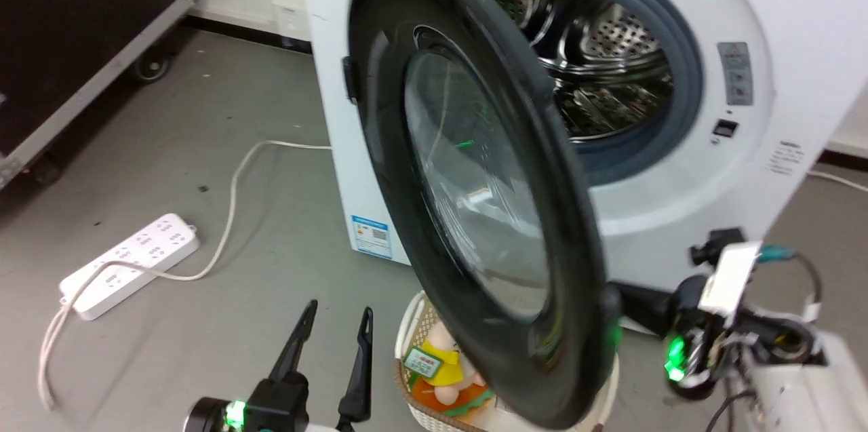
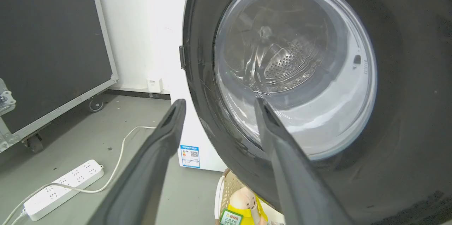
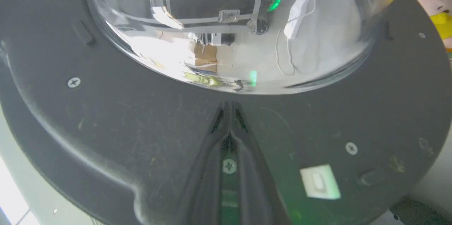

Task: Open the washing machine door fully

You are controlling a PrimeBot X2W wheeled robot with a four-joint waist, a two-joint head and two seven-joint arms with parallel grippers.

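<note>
The washing machine door point(image 1: 475, 181), a big glossy black ring around a clear bulging glass bowl, stands swung partly out from the white machine point(image 1: 800, 45), baring the steel drum point(image 1: 597, 59) and grey rubber ring point(image 1: 686, 79). My right gripper point(image 1: 614, 300) reaches behind the door's lower edge. In the right wrist view it is shut point(image 3: 229, 105), tips against the door's black inner face point(image 3: 106, 119) just below the glass bowl. My left gripper point(image 1: 339, 308) hangs open in front of the door's outer side, holding nothing; its wrist view shows the door point(image 2: 406, 94) close ahead between its spread fingers point(image 2: 219, 101).
A white basket point(image 1: 405, 323) with a yellow soft toy point(image 1: 441, 364) sits on the floor under the door's lower edge. A white power strip point(image 1: 129, 262) and its cable lie on the grey floor to the left. A black wheeled flight case point(image 1: 68, 45) stands at far left.
</note>
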